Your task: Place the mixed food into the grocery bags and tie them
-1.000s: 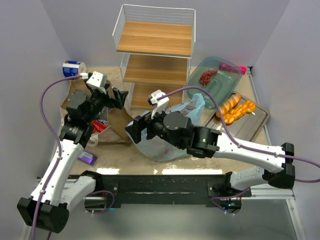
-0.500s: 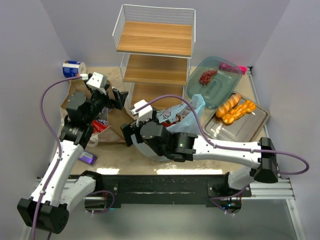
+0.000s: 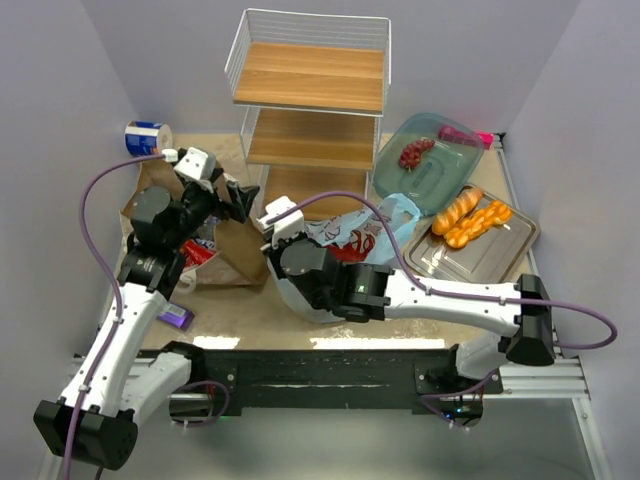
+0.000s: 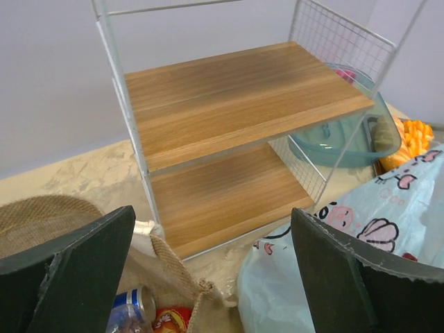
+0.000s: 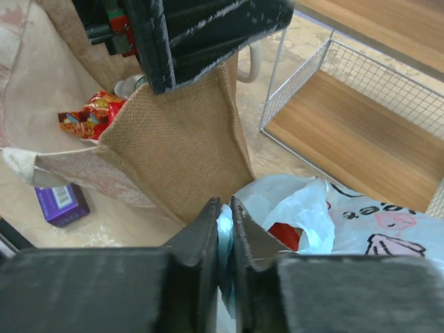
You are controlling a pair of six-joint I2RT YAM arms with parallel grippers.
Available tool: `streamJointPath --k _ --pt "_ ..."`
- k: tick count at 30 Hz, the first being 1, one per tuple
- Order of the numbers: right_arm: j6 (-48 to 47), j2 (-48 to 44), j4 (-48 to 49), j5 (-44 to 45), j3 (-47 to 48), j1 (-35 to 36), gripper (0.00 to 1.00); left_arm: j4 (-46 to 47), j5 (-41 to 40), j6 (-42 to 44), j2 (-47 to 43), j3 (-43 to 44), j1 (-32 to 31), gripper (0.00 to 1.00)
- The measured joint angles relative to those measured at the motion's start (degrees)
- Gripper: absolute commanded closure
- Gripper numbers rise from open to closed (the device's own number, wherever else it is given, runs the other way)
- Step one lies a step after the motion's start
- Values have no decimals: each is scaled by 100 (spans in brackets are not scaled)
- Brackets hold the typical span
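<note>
My right gripper [image 5: 225, 229] is shut on a fold of the light-blue plastic grocery bag's [image 5: 361, 208] rim; in the top view that gripper [image 3: 274, 252] sits at the bag's [image 3: 375, 232] left edge. Something red [image 3: 350, 243] shows inside the bag. The brown bag [image 3: 235, 250] lies to the left, with a can [image 4: 135, 303] and a red snack packet [image 4: 170, 320] in its mouth. Above the gap between the two bags my left gripper [image 4: 211, 215] hangs open and holds nothing. The orange-brown breads [image 3: 470, 218] rest on a metal tray [image 3: 515, 245].
A wire rack with wooden shelves [image 3: 310, 100] stands at the back centre. A teal see-through dish [image 3: 440, 180] holding a red item [image 3: 415, 152] is at the back right. A purple bar [image 3: 175, 316] lies front left, and a blue-and-white roll [image 3: 147, 135] sits back left.
My right gripper was open and swung left along the plastic bag; now it has shut on the bag's rim. The bag's mouth has spread, showing red inside. The left arm has barely moved.
</note>
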Motion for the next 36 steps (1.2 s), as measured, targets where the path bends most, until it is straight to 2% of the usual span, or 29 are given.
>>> streamJointPath --k 2,5,11,14,17,22,26,32,36 --pt "-197 -153 -33 -238 13 -144 100 101 280 59 -72 -55 0 0" --pt "-389 -470 -118 -1069 81 -658 100 356 920 109 -212 -177 2 0" --pt "-691 -927 -514 -2809 385 -1939 100 1158 2712 127 -380 -496 4 0" --pt "-820 -931 -728 -3668 595 -2302 100 1904 3602 -245 -221 -684 2 0" --pt "-883 -898 -944 -4422 662 -2540 100 3051 4155 -990 142 -922 2 0" --pt "-887 -682 -1097 -5558 717 -2894 100 5217 4391 -2450 922 -1346 0 0" --pt "-859 -525 -1113 -6183 763 -3060 98 6540 4356 -3348 1537 -1447 -142 0" --pt "-833 -361 -1130 -6909 960 -3224 97 7239 4295 -3738 2164 -1440 -761 0" --pt "-756 -317 -1121 -7270 1008 -3329 97 7377 4166 -3764 2441 -1432 -870 1"
